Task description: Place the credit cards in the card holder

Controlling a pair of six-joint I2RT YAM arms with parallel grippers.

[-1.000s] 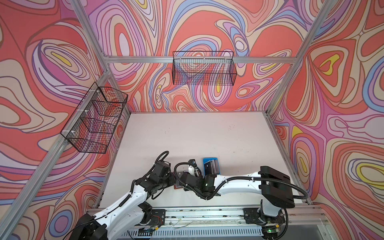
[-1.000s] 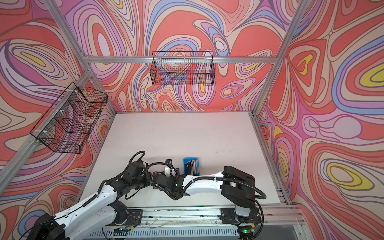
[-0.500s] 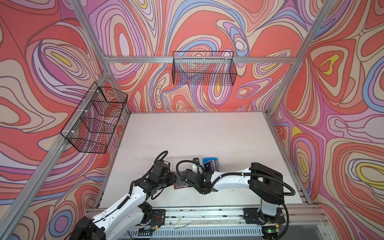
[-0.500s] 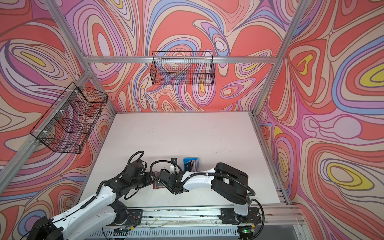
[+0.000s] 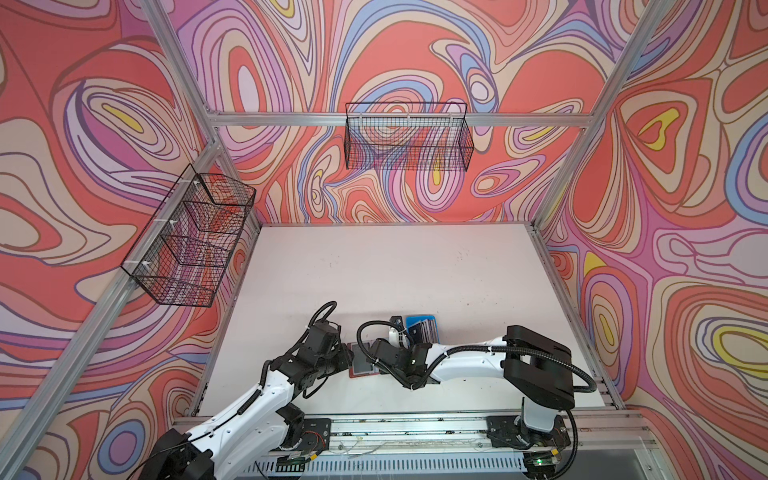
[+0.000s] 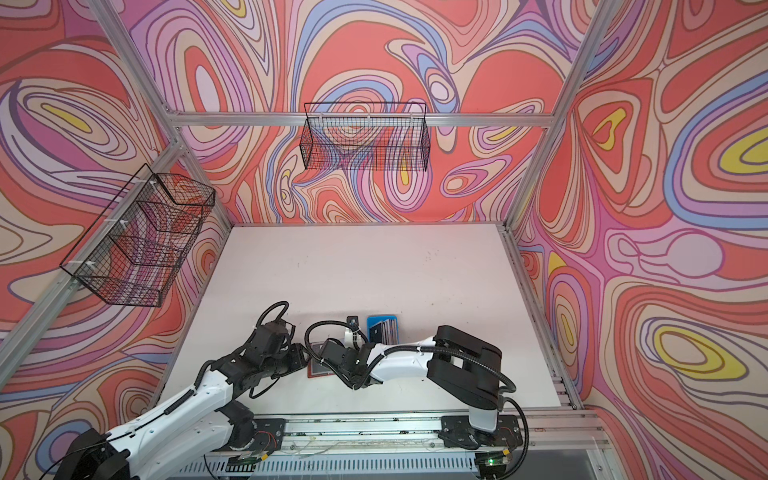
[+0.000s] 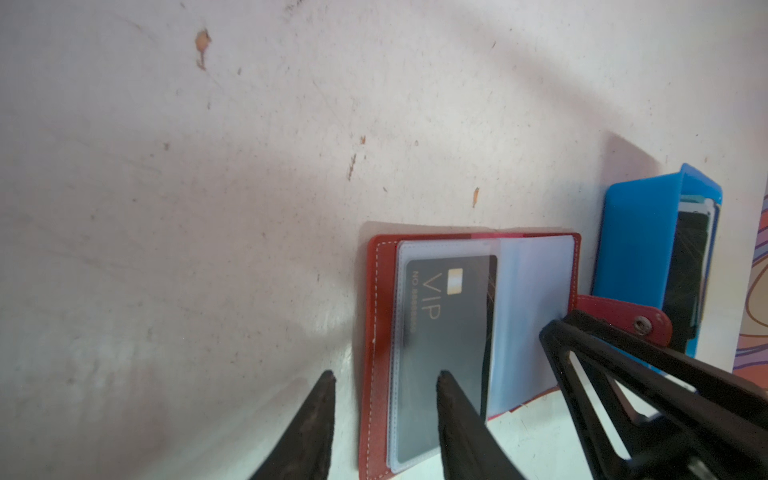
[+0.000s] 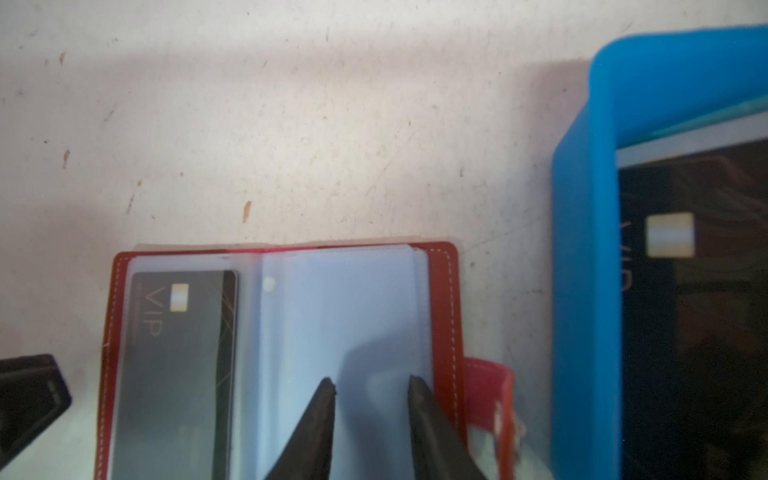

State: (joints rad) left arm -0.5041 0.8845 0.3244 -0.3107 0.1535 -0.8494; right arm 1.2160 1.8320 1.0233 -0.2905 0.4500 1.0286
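The card holder [image 7: 374, 332] [image 8: 446, 311] [image 5: 360, 366] [image 6: 318, 369] lies open on the table, red-brown with clear sleeves. A black VIP card [image 7: 449, 316] [image 8: 178, 353] sits in its left sleeve. The remaining credit cards [image 8: 706, 311] [image 7: 685, 266] [image 5: 424, 330], black one on top, stand in a blue tray beside it. My left gripper [image 7: 386, 376] is open, one finger over the black card's sleeve and the other over bare table. My right gripper [image 8: 372, 381] is open over the empty right-hand sleeves, close to the snap tab [image 8: 490, 386].
The blue tray [image 7: 640, 249] [image 8: 582, 249] [image 6: 374, 319] stands right beside the holder's tab side. Wire baskets [image 5: 407, 141] [image 5: 191, 245] hang on the back and left walls. The arms' rail [image 5: 415, 428] runs along the table's front edge.
My right gripper has moved down over the open card holder and its jaws have narrowed a little. The left arm has stayed put.
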